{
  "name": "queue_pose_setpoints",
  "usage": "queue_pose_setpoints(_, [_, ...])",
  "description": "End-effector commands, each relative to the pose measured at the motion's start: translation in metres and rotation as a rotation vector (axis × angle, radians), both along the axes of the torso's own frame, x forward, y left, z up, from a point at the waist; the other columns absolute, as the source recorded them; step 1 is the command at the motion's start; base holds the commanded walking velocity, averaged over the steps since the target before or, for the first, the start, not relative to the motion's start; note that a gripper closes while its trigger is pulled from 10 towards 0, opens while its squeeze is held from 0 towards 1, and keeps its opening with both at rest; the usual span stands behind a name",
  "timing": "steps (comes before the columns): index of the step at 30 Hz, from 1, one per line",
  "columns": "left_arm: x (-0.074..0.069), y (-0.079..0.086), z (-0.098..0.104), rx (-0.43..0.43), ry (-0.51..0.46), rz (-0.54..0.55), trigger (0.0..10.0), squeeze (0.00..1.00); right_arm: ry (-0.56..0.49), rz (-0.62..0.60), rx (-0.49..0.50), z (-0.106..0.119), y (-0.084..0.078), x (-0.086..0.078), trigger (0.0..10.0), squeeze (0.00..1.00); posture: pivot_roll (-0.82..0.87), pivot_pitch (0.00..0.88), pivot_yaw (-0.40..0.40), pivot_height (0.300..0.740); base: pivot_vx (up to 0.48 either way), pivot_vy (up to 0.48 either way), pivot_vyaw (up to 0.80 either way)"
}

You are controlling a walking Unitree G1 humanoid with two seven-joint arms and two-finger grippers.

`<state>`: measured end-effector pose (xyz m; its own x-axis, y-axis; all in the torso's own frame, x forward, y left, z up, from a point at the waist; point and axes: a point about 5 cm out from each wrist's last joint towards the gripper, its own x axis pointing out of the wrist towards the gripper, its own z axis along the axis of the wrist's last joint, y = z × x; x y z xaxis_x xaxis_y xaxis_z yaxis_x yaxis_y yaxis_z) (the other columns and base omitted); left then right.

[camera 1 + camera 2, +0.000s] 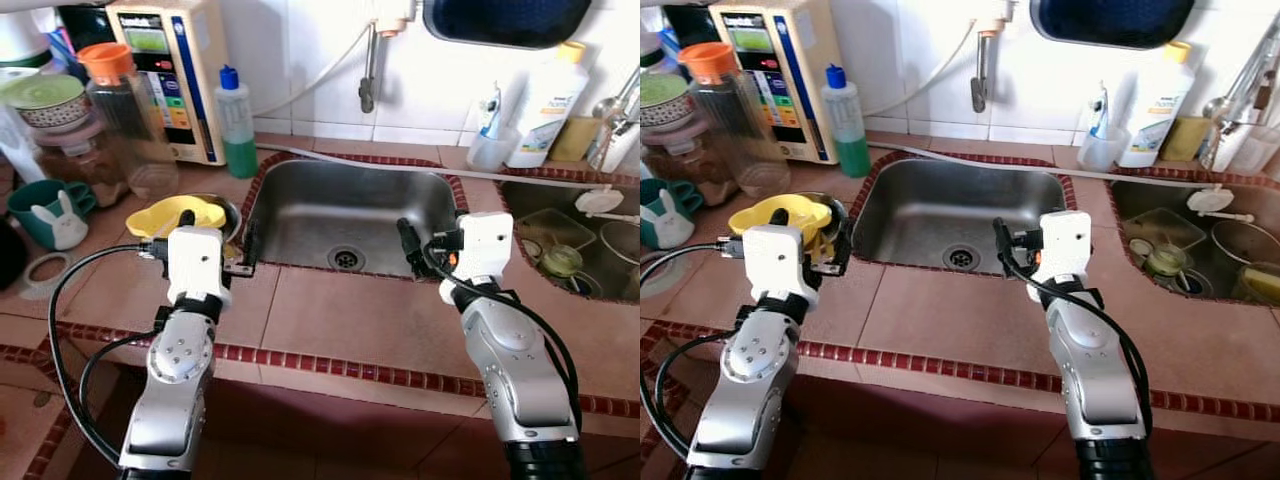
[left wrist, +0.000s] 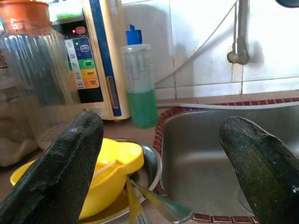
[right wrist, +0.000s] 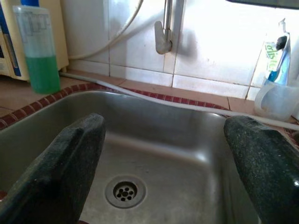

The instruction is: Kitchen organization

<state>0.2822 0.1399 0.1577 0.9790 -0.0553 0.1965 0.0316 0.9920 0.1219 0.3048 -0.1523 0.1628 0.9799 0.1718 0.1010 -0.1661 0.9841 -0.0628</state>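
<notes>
Your left gripper (image 2: 159,168) hovers above the tiled counter (image 1: 340,320) at the near left corner of the rectangular stainless steel sink (image 1: 350,215), its two black fingers spread wide apart with nothing between them. Directly ahead of this gripper and slightly to its left sits a yellow plastic bowl (image 2: 110,172), nested inside a shallow round metal dish (image 2: 152,170); both rest on the counter just beside the sink rim. Beyond the bowl, observe a clear plastic bottle of green liquid with a blue cap (image 2: 140,84) standing against the white tiled wall, next to a cream-coloured water unit with a coloured button panel (image 1: 175,70) and a tall ribbed clear jar with an orange lid (image 1: 125,115). Your right gripper (image 3: 163,168) hangs over the near right edge of the same sink, fingers likewise parted and holding nothing. To its left and below lies the round drain (image 3: 125,191); farther ahead, the metal tap (image 3: 163,28) is mounted on the wall.
</notes>
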Motion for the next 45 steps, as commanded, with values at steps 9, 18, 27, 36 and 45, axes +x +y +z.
queue_pose_setpoints(9, [-0.003, 0.005, -0.013, 0.046, 0.04, 0.001, 10.0, 0.0, 0.03, 0.053, 0.075, 0.012, 0.008, 0.003, 10.0, 0.0, 0.0, 0.032, 0.011, 0.74, 0.0, 0.0, 0.0])
queue_pose_setpoints(18, [-0.002, 0.0, -0.011, 0.022, 0.034, -0.005, 10.0, 0.0, 0.025, 0.08, 0.077, 0.016, 0.012, -0.001, 10.0, 0.0, -0.01, 0.042, 0.009, 0.74, 0.0, 0.0, 0.0])
queue_pose_setpoints(27, [0.001, -0.009, -0.008, 0.004, 0.028, -0.035, 10.0, 0.0, 0.02, 0.054, 0.064, 0.02, 0.008, -0.003, 10.0, 0.0, -0.03, 0.051, 0.011, 0.74, 0.0, 0.0, -0.18])
queue_pose_setpoints(36, [0.001, -0.015, -0.006, 0.013, 0.014, -0.057, 10.0, 0.0, 0.016, 0.045, 0.048, 0.021, 0.006, -0.003, 10.0, 0.0, -0.03, 0.05, 0.011, 0.74, 0.0, 0.0, -0.59])
queue_pose_setpoints(45, [0.003, -0.013, -0.004, 0.007, 0.008, -0.053, 10.0, 0.0, 0.005, 0.056, 0.03, 0.022, 0.009, -0.003, 10.0, 0.0, -0.03, 0.039, 0.011, 0.74, 0.0, 0.0, 0.0])
